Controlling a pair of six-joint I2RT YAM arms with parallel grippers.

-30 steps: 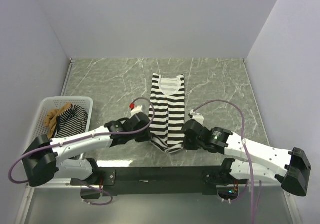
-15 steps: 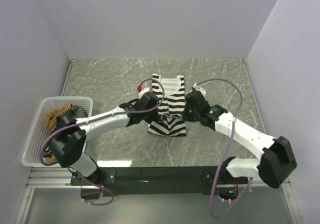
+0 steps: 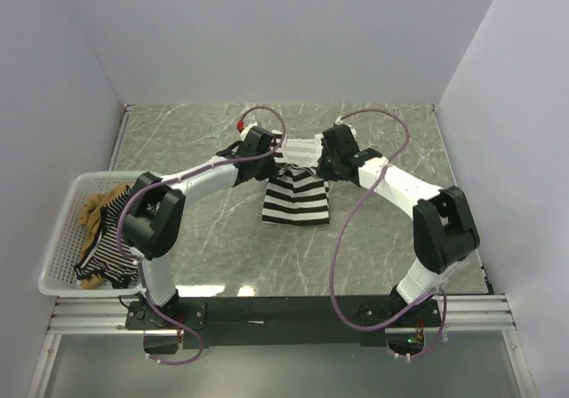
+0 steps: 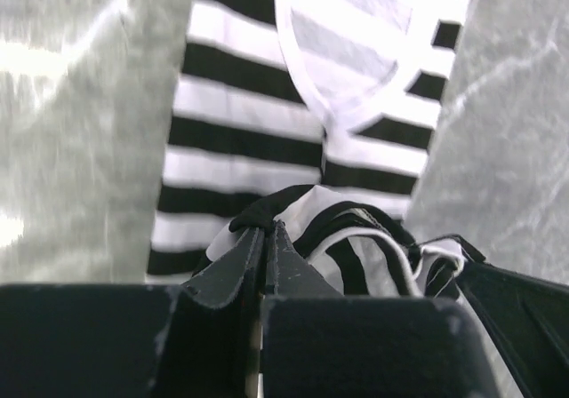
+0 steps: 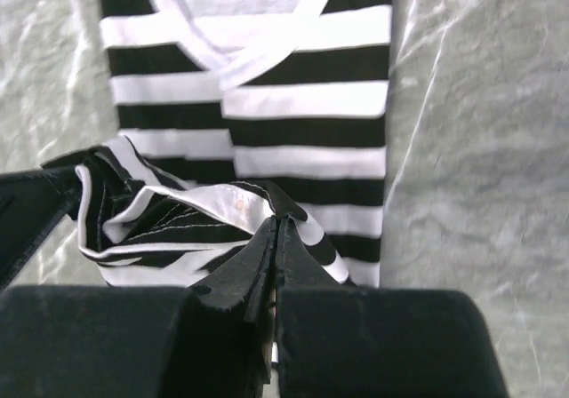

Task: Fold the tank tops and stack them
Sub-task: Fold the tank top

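Presently the wide-striped tank top [image 3: 296, 198] lies on the grey marble table [image 3: 222, 256], neck end away from the arm bases, its near part lifted and doubled back over the body. Left gripper [image 3: 274, 158] sits at the far left corner of that top, jaws pressed together on a bunched fold of black-and-white fabric; its wrist view shows the cloth pinched at the tips of the left gripper [image 4: 265, 231], with the white-trimmed neckline beyond. Right gripper [image 3: 322, 163] sits at the top's far right corner, jaws likewise clamped on a gathered edge, confirmed at the right gripper [image 5: 278, 226] in its own wrist view. Well to the left of the top stands a white mesh basket [image 3: 62, 204], holding the thin-striped tank top [image 3: 108, 242] and the tan-brown tank top [image 3: 92, 210], both crumpled, the tan one on the far side.
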